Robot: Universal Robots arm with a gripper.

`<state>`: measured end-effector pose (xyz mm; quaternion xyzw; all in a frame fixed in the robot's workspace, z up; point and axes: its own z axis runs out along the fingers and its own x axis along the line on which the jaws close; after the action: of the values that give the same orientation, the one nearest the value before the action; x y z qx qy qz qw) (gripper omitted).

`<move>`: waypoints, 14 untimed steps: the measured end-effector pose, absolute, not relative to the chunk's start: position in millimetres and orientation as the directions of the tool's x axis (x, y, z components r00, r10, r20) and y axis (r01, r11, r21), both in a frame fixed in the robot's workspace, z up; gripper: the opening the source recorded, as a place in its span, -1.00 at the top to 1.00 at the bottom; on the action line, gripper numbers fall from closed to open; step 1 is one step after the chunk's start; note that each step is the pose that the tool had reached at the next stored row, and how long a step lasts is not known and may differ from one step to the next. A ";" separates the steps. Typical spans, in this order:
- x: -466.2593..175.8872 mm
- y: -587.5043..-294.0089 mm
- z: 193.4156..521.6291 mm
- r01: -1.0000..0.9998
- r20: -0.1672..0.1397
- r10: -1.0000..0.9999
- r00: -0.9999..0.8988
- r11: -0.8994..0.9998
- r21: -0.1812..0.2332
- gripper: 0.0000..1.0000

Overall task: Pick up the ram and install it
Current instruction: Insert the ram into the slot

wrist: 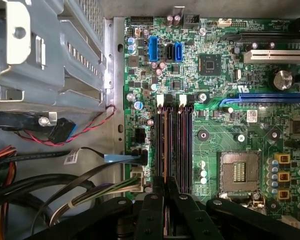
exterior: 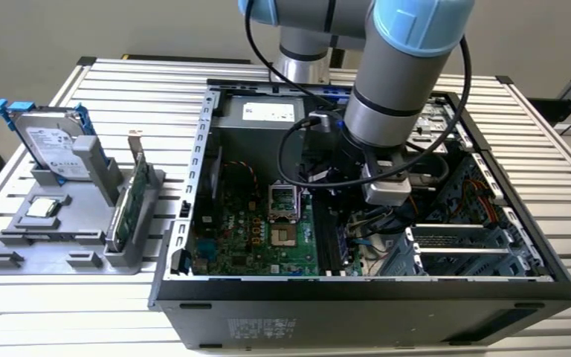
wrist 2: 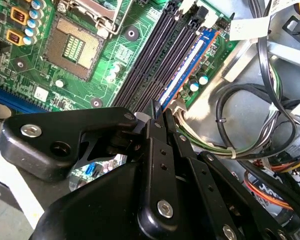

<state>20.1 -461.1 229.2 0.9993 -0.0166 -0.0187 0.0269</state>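
Slatted metal table (exterior: 553, 167), open computer case (exterior: 365, 312), grey parts holder (exterior: 38, 249)

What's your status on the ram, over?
Tool down in the case, shut on the ram. Ram edge-on at the slot row's side farthest from the processor socket. Cable bundle alongside, not across it.

some legible text or labels

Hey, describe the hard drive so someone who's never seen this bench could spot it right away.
From the open computer case, look to the exterior view's left, to the grey holder on the table. The hard drive stands on edge at its far end: a silver box with blue rails, unlike the thin green card beside it.
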 end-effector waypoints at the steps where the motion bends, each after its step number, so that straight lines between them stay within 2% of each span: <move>1: 20.4 -461.1 229.1 -0.032 -0.037 -0.034 0.999 -0.998 0.054 1.00; 14: 21.6 -461.5 224.5 -0.032 -0.036 -0.034 0.999 -0.998 0.054 1.00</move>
<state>21.6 -461.5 224.5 0.9993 -0.0165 -0.0186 0.0268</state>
